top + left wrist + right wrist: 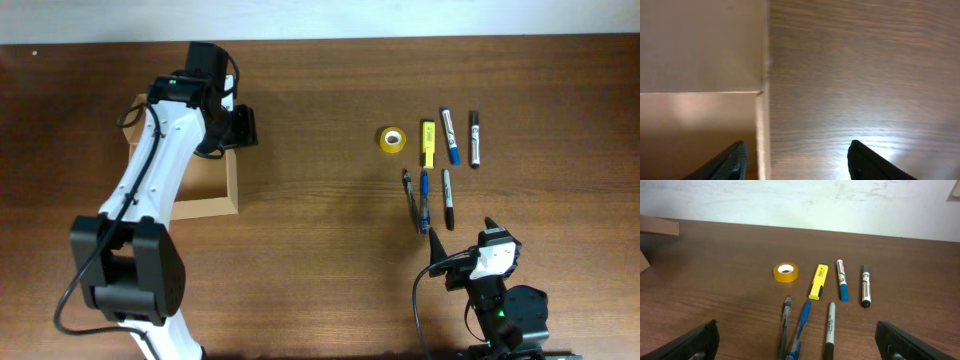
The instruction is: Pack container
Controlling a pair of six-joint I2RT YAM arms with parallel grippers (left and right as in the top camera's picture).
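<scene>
The container (205,208) is an open tan cardboard box at the table's left, partly hidden under my left arm. My left gripper (240,128) stands at the box's right wall near the far corner. In the left wrist view the left gripper (797,160) is open astride that wall (762,135), with one finger (732,162) inside the box and the other over bare table. The wall is not pinched. My right gripper (470,262) sits near the front right edge. Seen from the right wrist, the right gripper (800,347) is wide open and empty, just short of the pens.
On the right lie a yellow tape roll (392,140), a yellow highlighter (427,143), a blue-capped marker (450,136), a black marker (475,138), a clear pen (410,195), a blue pen (424,200) and a black Sharpie (448,198).
</scene>
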